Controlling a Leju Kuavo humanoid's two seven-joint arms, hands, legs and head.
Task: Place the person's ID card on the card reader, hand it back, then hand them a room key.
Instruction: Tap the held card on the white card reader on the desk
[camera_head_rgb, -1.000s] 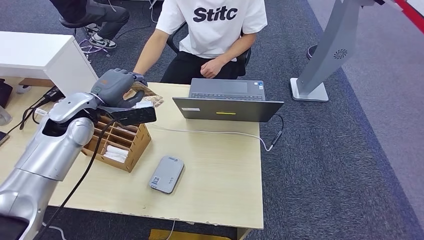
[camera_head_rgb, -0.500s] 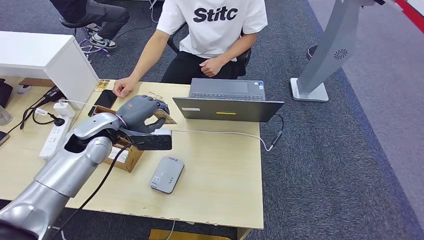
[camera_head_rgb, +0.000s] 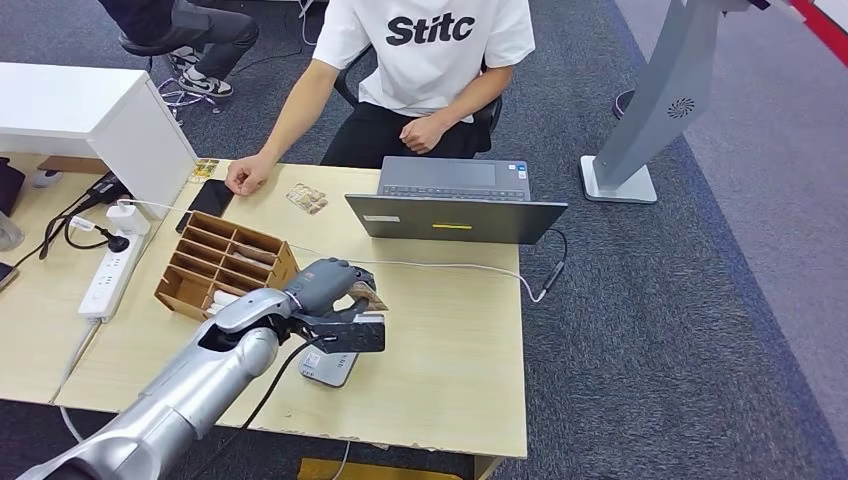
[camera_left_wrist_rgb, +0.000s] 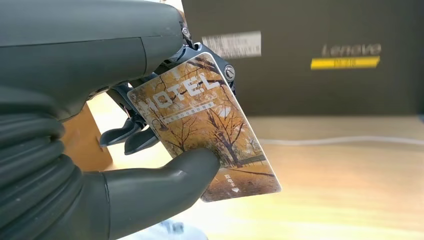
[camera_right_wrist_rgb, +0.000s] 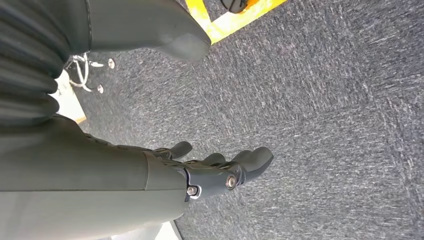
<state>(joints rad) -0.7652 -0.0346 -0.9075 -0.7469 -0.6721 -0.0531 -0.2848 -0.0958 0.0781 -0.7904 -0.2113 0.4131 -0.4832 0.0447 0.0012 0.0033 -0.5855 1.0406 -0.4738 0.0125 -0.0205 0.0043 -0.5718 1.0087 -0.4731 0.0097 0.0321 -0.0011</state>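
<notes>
Card (camera_left_wrist_rgb: 210, 135) pinched in left hand (camera_head_rgb: 325, 285) above the card reader (camera_head_rgb: 322, 366).
Bare desk (camera_head_rgb: 450, 340) lies toward the front edge; right hand (camera_right_wrist_rgb: 215, 172) hangs with fingers released.

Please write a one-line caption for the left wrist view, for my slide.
The left hand pinches a card with an autumn-tree print, in front of a dark laptop lid.
</notes>
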